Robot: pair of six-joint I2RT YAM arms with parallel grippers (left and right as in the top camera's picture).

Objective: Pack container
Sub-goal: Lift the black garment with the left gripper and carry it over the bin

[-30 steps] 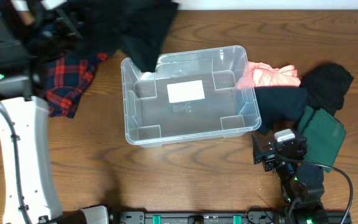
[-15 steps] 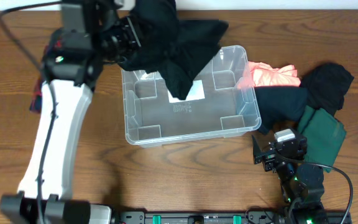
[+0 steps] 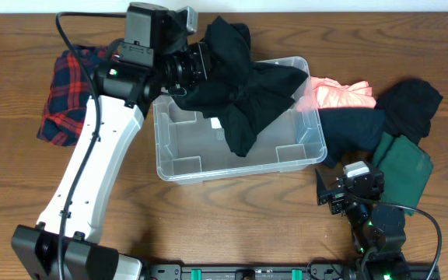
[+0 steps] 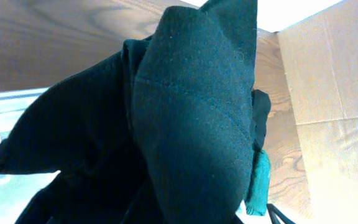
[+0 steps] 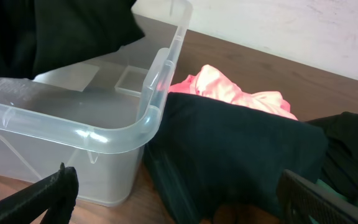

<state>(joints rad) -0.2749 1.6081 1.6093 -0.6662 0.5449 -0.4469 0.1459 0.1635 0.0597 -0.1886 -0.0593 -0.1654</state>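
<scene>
Mid-table: container (image 3: 181,148) sits flat, long sides running left to right; bare wood of the table (image 3: 232,225) lies along its near wall.
Right edge: pink cloth (image 3: 337,95) and navy cloth (image 3: 352,132) press against the container's right wall; a black pile (image 3: 412,105) and green cloth (image 3: 403,167) lie just beyond.
Left edge: plaid shirt (image 3: 64,97) lies apart from the container, toward the far-left corner.
Load: black garment (image 3: 243,89) drapes over the far rim, its tail hanging inside over the middle of the floor.
Left wrist view: the garment (image 4: 185,124), large in the middle, the container at left, with wood and cardboard behind.
Right wrist view: the container's rounded corner (image 5: 148,121) close up, navy cloth touching it, pink cloth behind.
Left arm: slants from the near-left base up to the far rim; left gripper (image 3: 197,64) is buried in cloth, jaws clamped on the garment, fingertips hidden.
Right arm: folded low at the front edge; right gripper (image 3: 329,190) is just off the near-right corner, jaws spread wide.
</scene>
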